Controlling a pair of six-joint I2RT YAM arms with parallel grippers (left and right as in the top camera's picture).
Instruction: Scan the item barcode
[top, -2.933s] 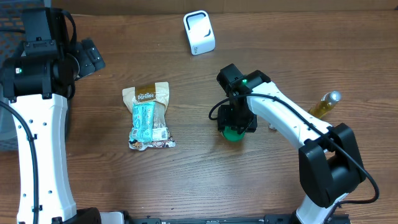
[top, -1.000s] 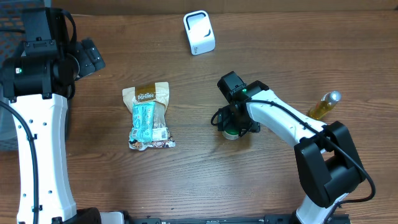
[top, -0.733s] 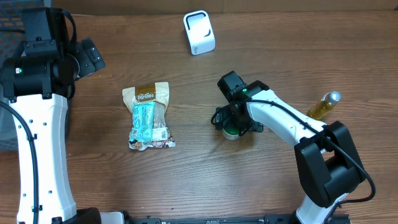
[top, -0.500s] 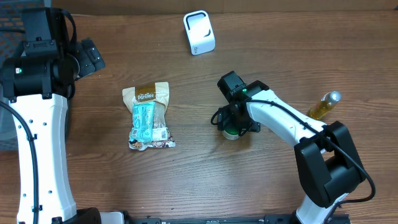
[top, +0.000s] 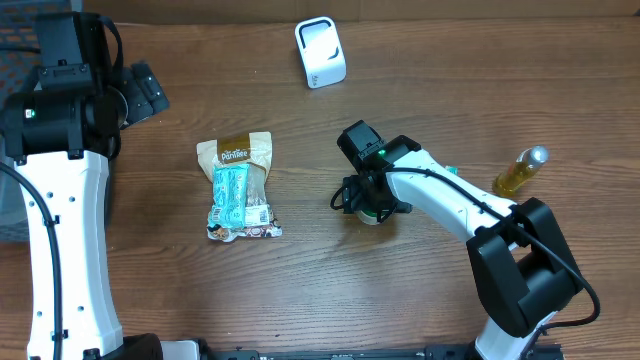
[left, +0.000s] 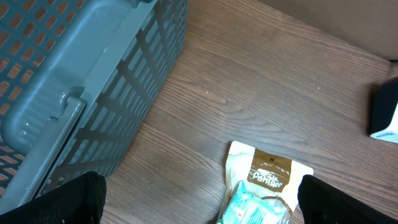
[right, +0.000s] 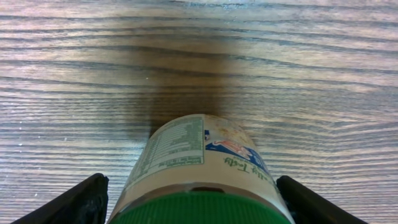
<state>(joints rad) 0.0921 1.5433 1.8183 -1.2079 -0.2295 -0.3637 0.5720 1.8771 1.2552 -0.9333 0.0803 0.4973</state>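
Note:
The item is a jar with a green lid and a printed label, standing on the wooden table right of centre. My right gripper comes down over it, one finger at each side of the jar just below the lid, open around it; the overhead view shows the gripper covering most of the jar. A white barcode scanner stands at the back of the table. My left gripper hangs open and empty high over the left side.
A snack bag lies flat left of centre, its top also in the left wrist view. A yellow oil bottle stands at the right. A blue-grey plastic basket sits off the table's left edge.
The right gripper's jaws have opened wider around the jar, and its wrist has shifted slightly left. The left arm has not moved.

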